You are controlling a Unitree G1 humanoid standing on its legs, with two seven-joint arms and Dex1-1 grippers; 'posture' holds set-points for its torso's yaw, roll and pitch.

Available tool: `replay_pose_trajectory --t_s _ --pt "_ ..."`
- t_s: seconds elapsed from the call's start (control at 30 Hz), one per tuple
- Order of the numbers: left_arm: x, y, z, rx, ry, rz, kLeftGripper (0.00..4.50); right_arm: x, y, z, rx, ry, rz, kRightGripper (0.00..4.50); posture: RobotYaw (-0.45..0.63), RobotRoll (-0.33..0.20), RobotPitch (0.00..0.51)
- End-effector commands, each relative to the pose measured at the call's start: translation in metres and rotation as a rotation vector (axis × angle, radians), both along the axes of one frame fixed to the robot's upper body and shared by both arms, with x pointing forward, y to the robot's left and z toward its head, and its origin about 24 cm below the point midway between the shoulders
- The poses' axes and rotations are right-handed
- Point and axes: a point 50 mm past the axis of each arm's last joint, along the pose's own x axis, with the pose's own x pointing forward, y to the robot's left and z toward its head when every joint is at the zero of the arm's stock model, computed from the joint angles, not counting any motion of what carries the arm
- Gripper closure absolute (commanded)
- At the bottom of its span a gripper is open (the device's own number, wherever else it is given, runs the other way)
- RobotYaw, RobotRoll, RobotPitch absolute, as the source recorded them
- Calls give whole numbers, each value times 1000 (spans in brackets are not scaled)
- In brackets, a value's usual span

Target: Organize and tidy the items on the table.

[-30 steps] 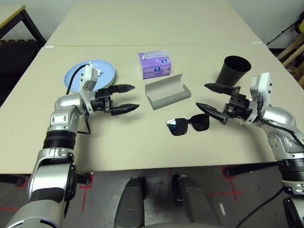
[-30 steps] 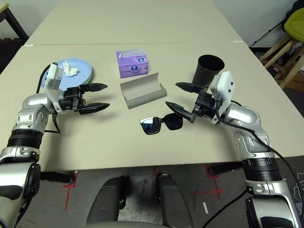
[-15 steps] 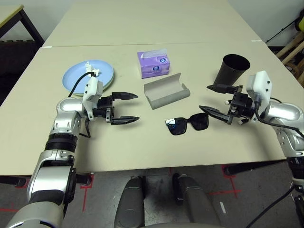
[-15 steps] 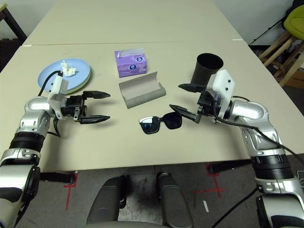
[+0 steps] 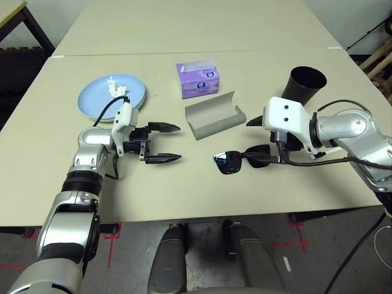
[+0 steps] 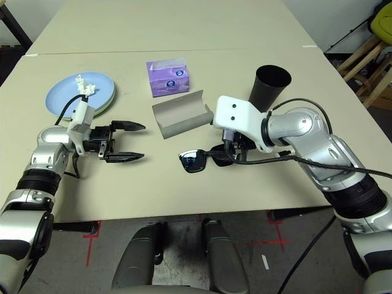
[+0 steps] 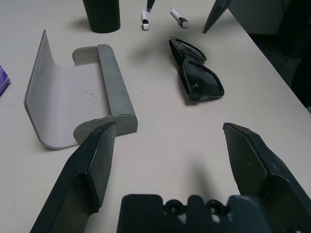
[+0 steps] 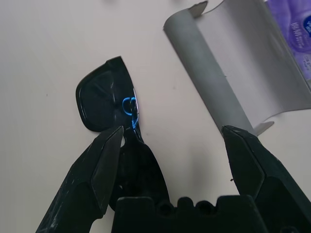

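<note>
The purple tissue box (image 5: 198,79) at upper centre carries a round blue logo; its writing is too small to read. The beige table (image 5: 184,184) has a seam running across its upper part, with grey floor and red tape marks below its near edge. Left gripper (image 5: 160,143), centre left, has jaws spread and empty. Right gripper (image 8: 170,141) hangs with jaws spread over the black sunglasses (image 5: 242,160), lower centre, beside the open grey case (image 5: 214,116). Blue plate (image 5: 98,98) with tissue wad (image 5: 113,82) sits upper left; black cup (image 5: 303,86) upper right.
</note>
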Motion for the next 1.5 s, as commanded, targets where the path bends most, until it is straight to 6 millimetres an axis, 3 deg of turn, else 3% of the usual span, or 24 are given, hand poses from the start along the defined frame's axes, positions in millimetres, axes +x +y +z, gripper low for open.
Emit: replay_pose_trajectory --t_s 0.03,0.33,0.83,1.5 --pt "0 -4 -2 19 -8 -24 29 -6 9 -4 -97 -30 37 0 109 0 232" --pt "2 -8 -5 10 -12 -23 29 -11 25 8 -231 54 1 0 107 0 227" --pt "3 -12 -6 9 -14 -39 29 -4 37 -8 -467 86 61 0 118 0 226" --pt "3 -16 -3 15 -35 -59 29 11 44 -17 -471 93 7 0 120 0 223"
